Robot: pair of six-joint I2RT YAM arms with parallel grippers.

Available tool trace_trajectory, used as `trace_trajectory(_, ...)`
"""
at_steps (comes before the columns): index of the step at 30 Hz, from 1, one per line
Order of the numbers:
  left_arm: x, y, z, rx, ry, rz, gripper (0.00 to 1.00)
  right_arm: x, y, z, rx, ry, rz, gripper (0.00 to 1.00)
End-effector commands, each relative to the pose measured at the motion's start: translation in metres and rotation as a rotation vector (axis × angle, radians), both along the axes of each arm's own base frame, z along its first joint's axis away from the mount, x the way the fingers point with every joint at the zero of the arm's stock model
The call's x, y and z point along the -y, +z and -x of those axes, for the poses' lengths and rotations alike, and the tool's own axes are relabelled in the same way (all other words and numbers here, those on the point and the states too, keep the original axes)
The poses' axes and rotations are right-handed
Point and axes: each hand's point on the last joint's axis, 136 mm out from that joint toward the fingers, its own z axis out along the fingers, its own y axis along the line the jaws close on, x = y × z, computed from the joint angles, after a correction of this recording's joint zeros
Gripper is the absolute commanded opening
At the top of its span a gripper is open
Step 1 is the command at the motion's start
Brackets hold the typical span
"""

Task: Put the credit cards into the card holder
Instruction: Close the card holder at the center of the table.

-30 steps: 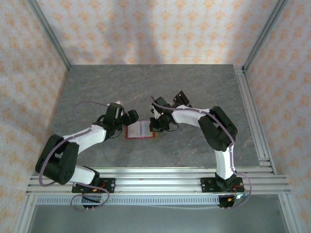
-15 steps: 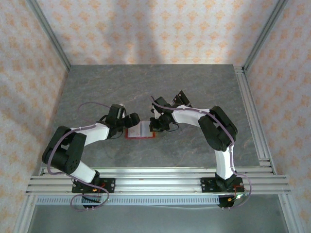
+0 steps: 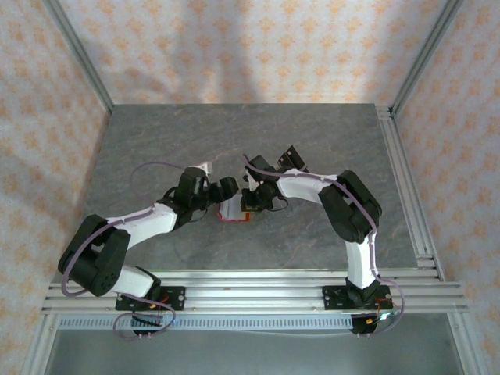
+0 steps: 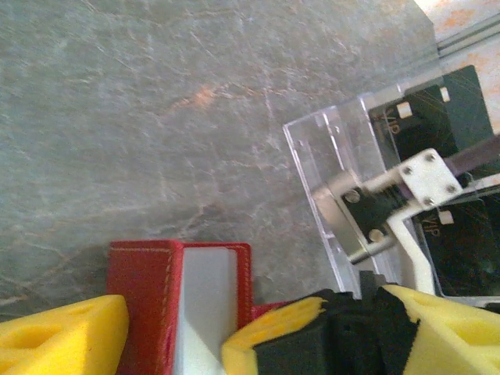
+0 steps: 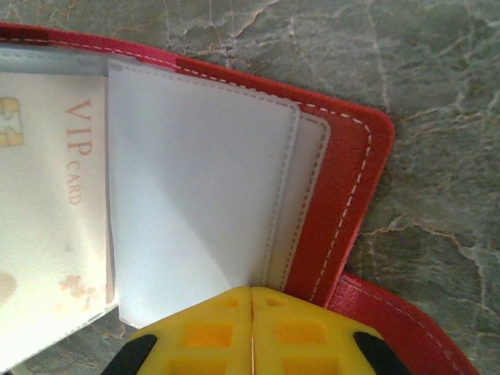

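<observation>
Card holder (image 5: pixel 344 180): red, lying open on the grey stone table (image 3: pixel 328 133), about midway between my two arms in the overhead view. Pale inner pockets face up, white stitching along the red rim.

Credit card (image 5: pixel 47 203): pale, printed "VIP CARD", sitting in the holder's left side under a clear sleeve.

My right gripper (image 5: pixel 251 328): yellow tips clenched together, touching the lower edge of the pale pocket. I cannot tell whether a layer is pinched between them.

My left gripper (image 4: pixel 176 336): spread wide, holding nothing. The holder's red edge and pale inside lie between its fingers (image 4: pixel 62 336).

Beyond the holder: a clear acrylic stand (image 4: pixel 336 148) with black "VIP" strips (image 4: pixel 461 101), just behind my right wrist.
</observation>
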Motion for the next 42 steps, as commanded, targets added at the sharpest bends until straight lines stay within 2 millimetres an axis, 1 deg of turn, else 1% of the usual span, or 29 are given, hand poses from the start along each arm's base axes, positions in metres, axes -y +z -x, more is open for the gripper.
trace_trajectory(1, 0.008, 0.005, 0.004, 0.020, 0.006, 0.032, 0.83, 0.018, -0.033, 0.005, -0.035, -0.015, 0.088, 0.07)
trace_trajectory(3, 0.010, 0.000, 0.005, 0.013, 0.009, 0.030, 0.83, 0.017, -0.025, 0.002, -0.021, -0.019, 0.079, 0.07)
trace_trajectory(9, 0.013, -0.011, 0.009, -0.006, 0.013, 0.024, 0.83, 0.023, 0.015, -0.015, 0.046, -0.064, 0.022, 0.08)
trace_trajectory(11, 0.014, -0.012, 0.009, -0.005, 0.011, 0.021, 0.83, 0.027, 0.021, -0.018, 0.058, -0.073, 0.021, 0.08)
trace_trajectory(17, 0.019, -0.010, 0.008, -0.001, 0.001, 0.019, 0.83, 0.043, 0.012, -0.018, 0.041, -0.099, 0.042, 0.08)
trace_trajectory(24, 0.027, -0.002, 0.007, 0.010, -0.017, 0.022, 0.83, 0.057, 0.012, -0.017, 0.052, -0.130, 0.049, 0.08)
trace_trajectory(26, 0.033, 0.001, 0.007, 0.018, -0.026, 0.022, 0.83, 0.059, 0.012, -0.017, 0.055, -0.134, 0.053, 0.08)
trace_trajectory(29, 0.042, 0.001, 0.008, 0.017, -0.042, 0.023, 0.83, 0.064, 0.012, -0.015, 0.056, -0.146, 0.058, 0.08)
trace_trajectory(35, 0.061, 0.002, 0.009, 0.024, -0.068, 0.023, 0.83, 0.066, 0.012, -0.016, 0.059, -0.159, 0.048, 0.08)
trace_trajectory(38, 0.064, -0.007, 0.009, 0.009, -0.064, 0.004, 0.83, 0.068, 0.016, -0.018, 0.065, -0.168, 0.043, 0.08)
trace_trajectory(42, 0.062, -0.025, 0.009, -0.028, -0.043, -0.023, 0.82, 0.069, 0.028, -0.019, 0.087, -0.179, 0.023, 0.08)
